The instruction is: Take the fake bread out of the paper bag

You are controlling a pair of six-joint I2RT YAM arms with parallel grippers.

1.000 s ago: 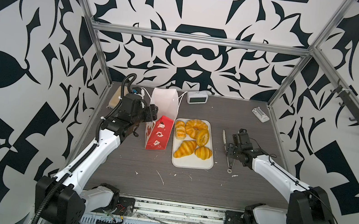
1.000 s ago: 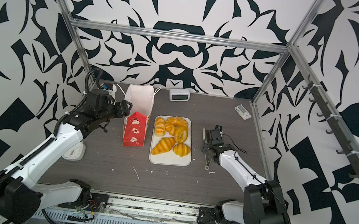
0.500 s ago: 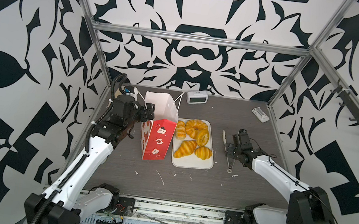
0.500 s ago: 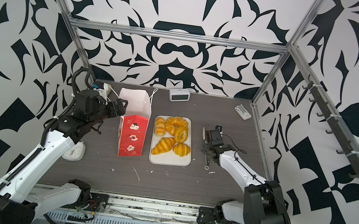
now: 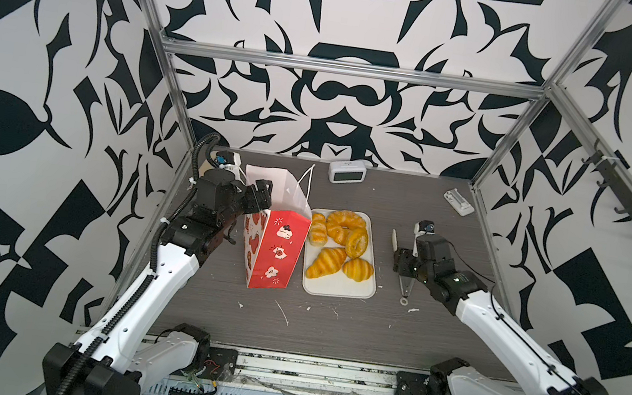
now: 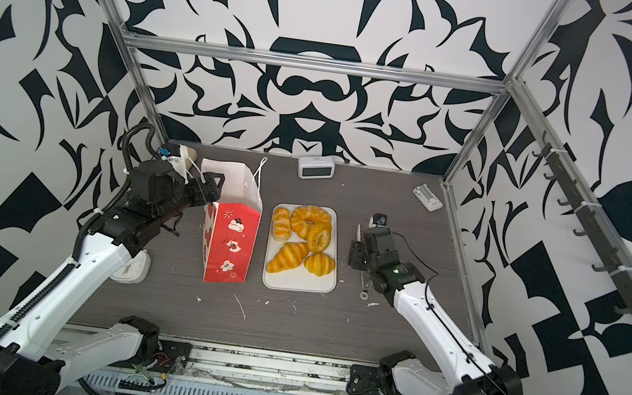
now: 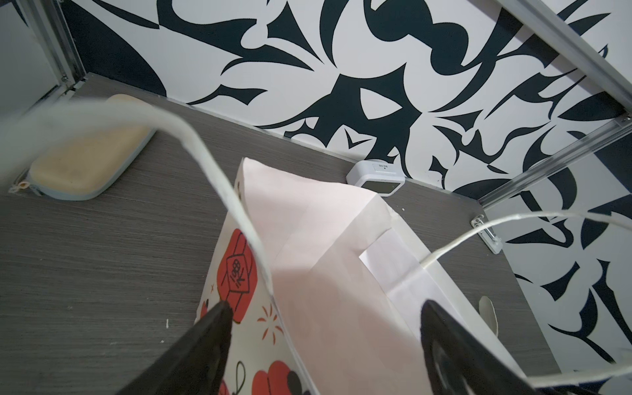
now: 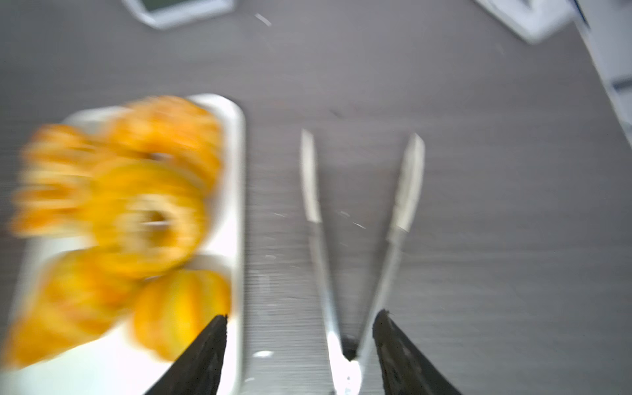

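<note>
- The fake bread point(image 5: 326, 261) is lying on a tray point(image 5: 335, 287) beside the paper bag point(image 5: 278, 243).
- The left gripper point(image 7: 325, 307) is standing open at the bag's mouth.
- The right gripper point(image 8: 302, 316) is hovering open over tongs point(image 8: 309, 178).

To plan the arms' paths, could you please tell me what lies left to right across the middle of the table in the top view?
Paper bag, white tray holding the fake bread, metal tongs.

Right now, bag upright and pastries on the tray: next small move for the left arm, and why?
Probably lift the left gripper clear of the bag. Its fingers stand open astride one bag wall, gripping nothing, and five pastries lie on the tray, so the bag looks done.
</note>
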